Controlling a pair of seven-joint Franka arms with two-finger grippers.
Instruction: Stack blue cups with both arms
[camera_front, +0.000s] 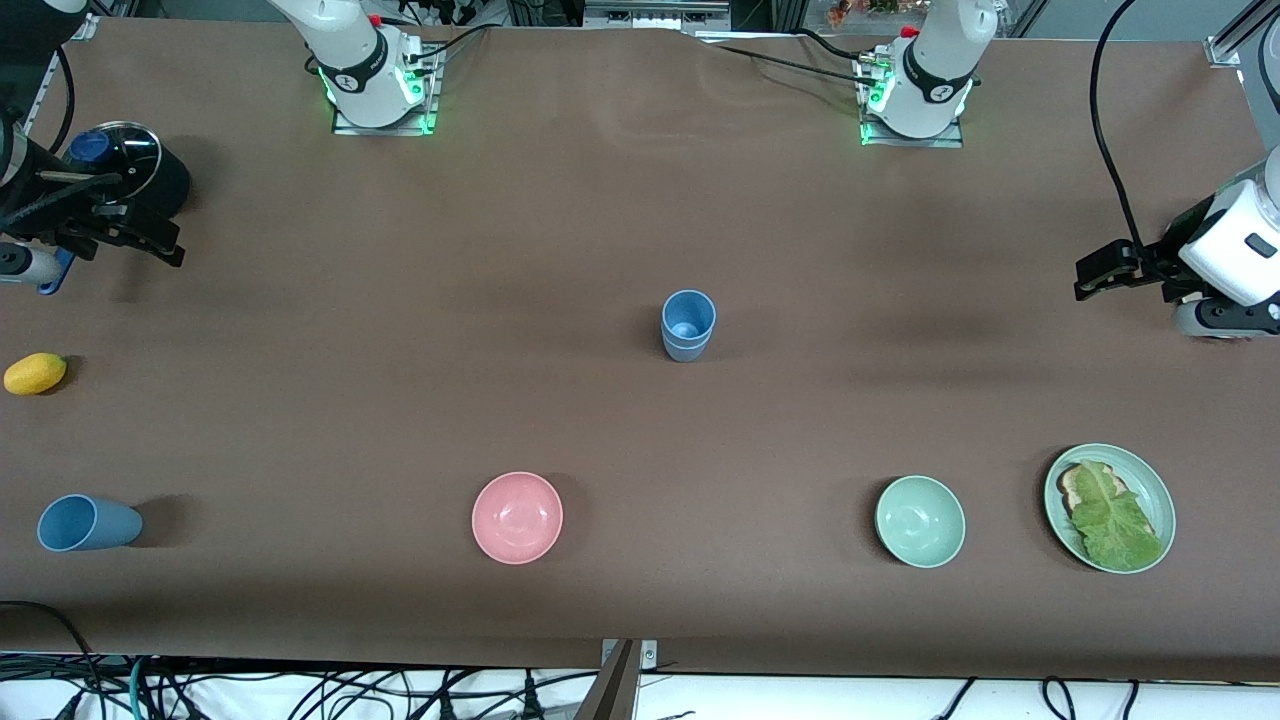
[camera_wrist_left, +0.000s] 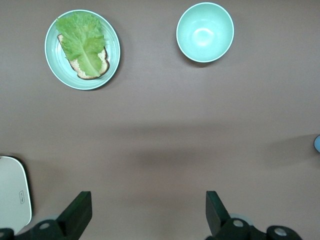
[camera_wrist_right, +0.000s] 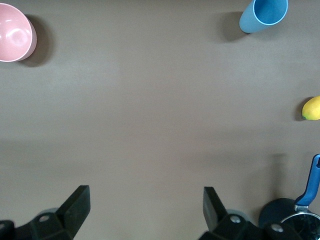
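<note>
While two blue cups (camera_front: 688, 325) sat nested mid-frame and a third (camera_front: 86, 523) lay tipped at lower left, both the left end effector (camera_wrist_left: 149, 212) and right end effector (camera_wrist_right: 145, 212) hung released; gripping its rounded side might roll it away.

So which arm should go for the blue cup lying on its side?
Right. The tipped cup lies at the right arm's end of the table, and the right gripper has open jaws. The left gripper hangs at the table's left-arm end.
</note>
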